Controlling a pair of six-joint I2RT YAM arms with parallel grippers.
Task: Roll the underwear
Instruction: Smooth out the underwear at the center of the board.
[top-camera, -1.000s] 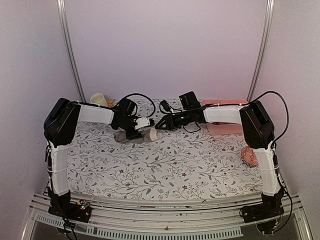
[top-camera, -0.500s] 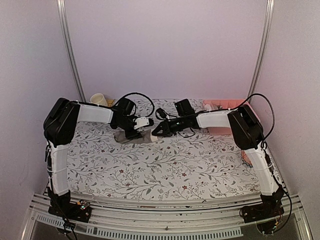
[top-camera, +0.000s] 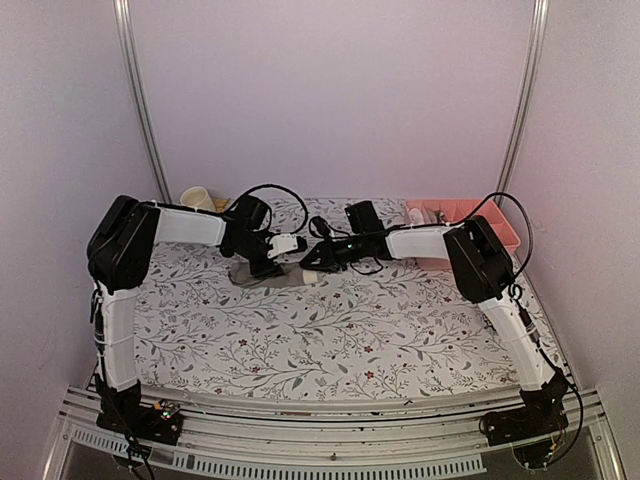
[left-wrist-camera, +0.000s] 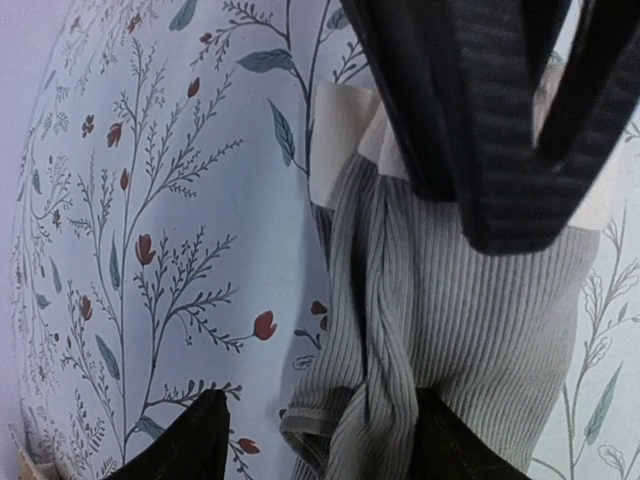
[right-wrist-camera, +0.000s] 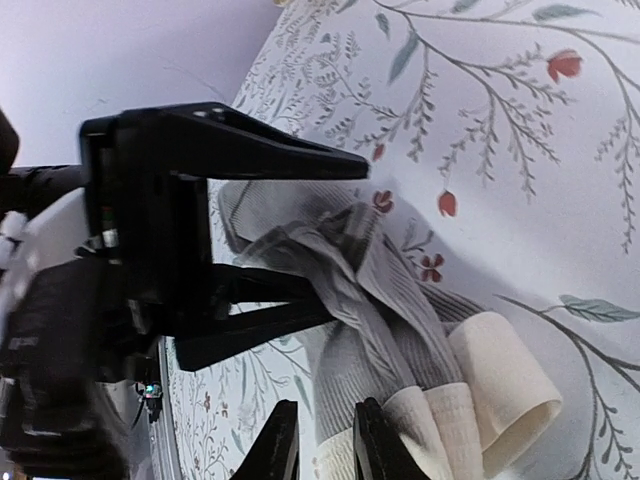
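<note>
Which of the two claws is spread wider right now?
The left gripper: its fingers stand wide apart over the grey ribbed underwear, while the right gripper is pinched almost shut at the cream waistband.

Both of my arms are built alike: the left arm (top-camera: 116, 330) and the right arm (top-camera: 522, 335) have smooth white tube links between bulky black joint housings, and each stands on a black base (top-camera: 140, 420). A thin black cable (top-camera: 272, 190) loops loose above the left forearm, and another (top-camera: 512, 200) arcs over the right elbow. The left gripper (left-wrist-camera: 330, 430) is matte black with a white block behind it, and its fingers (right-wrist-camera: 250, 150) are long, flat and tapered. A small green light (right-wrist-camera: 150, 390) glows on its body. The right gripper (right-wrist-camera: 325, 430) is black too, its fingers (left-wrist-camera: 500, 150) lined with fine ridges.
</note>
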